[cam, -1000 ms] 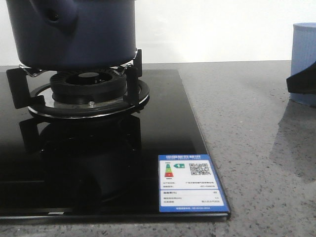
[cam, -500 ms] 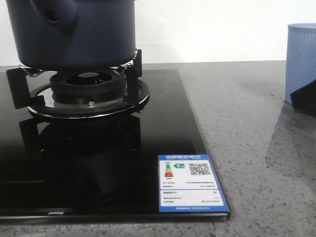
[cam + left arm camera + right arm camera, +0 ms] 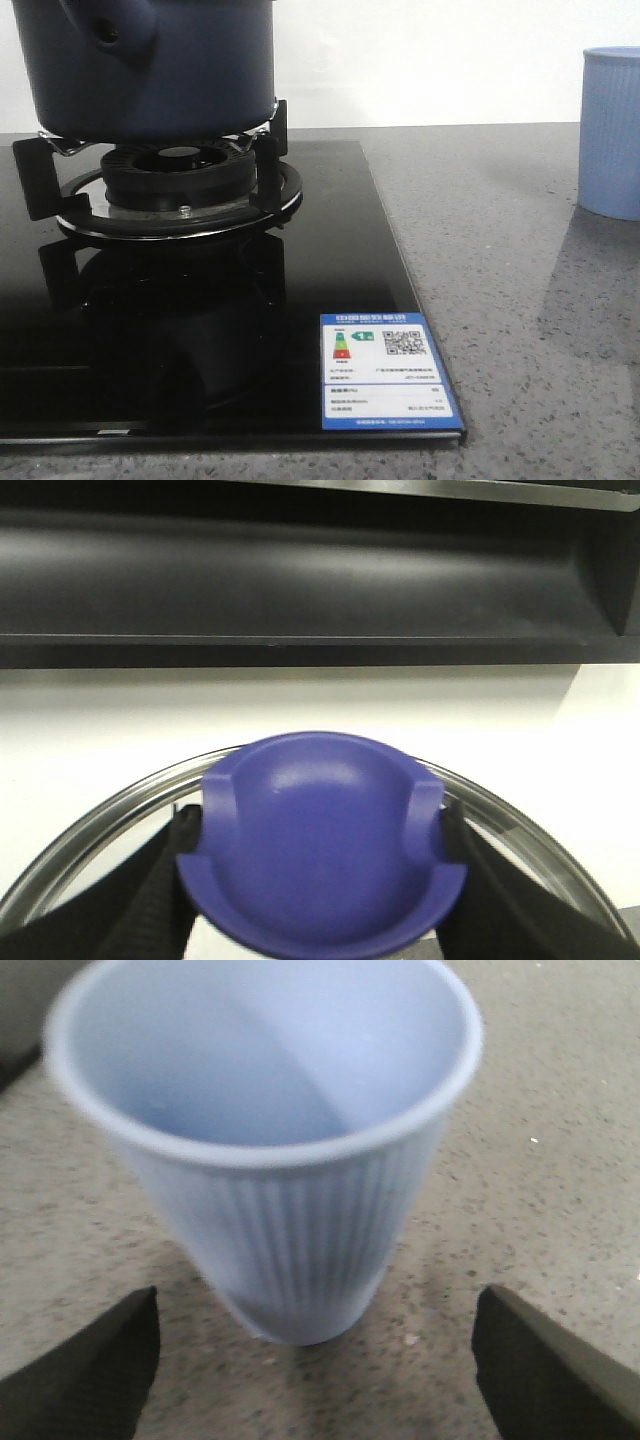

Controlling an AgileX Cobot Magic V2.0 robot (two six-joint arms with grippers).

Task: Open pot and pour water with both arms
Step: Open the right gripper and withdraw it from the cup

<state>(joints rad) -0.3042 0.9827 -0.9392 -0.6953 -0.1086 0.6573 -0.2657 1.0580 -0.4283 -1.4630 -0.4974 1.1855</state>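
Observation:
The dark navy pot (image 3: 150, 70) sits on the gas burner (image 3: 180, 175) at the far left; its stubby side socket (image 3: 115, 35) faces me and its top is cut off by the frame. My left gripper (image 3: 315, 825) is shut on the blue knob (image 3: 320, 870) of a glass lid with a metal rim (image 3: 100, 820). It is out of the front view. The light blue ribbed cup (image 3: 612, 130) stands upright on the counter at the right. My right gripper (image 3: 318, 1305) is open, its fingers (image 3: 90, 1380) apart from the cup (image 3: 280, 1160) on both sides.
A black glass hob (image 3: 330, 250) with a blue label (image 3: 385, 370) covers the left of the grey speckled counter (image 3: 500, 300). A white wall runs behind. A dark range hood (image 3: 300, 570) shows in the left wrist view.
The right gripper's dark finger, in front of the cup at the right edge, has drawn back out of the front view. The cup stands slightly further left. The pot has not moved.

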